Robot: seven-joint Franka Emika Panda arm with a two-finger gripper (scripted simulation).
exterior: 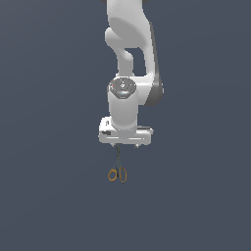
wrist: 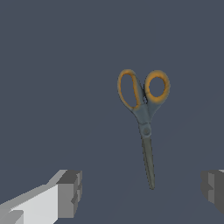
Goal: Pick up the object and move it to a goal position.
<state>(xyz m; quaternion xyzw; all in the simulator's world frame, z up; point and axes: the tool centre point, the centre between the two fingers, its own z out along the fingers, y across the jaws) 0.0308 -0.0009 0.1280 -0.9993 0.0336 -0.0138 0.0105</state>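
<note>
Though closed, scissors (wrist: 145,120) blade-tips toward fingers (wrist: 70,192).

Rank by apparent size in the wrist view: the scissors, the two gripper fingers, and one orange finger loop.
1. Scissors, the largest as pictured.
2. Gripper fingers: both are cut off by the frame and nearer the camera, so their rank against the scissors is unsure.
3. Finger loop, the smallest.

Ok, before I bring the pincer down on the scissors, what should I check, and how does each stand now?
1. Pincer open: ok, fingers set wide apart.
2. Pincer empty: ok, nothing between the fingers.
3. Scissors in sight: ok, whole in the wrist view.
4. Blades shut: ok, they lie together.
5. Blades between the fingers: ok in the wrist view, tip nearer the pincer, loops farther off.
6. Height above the scissors: cannot tell.
</note>
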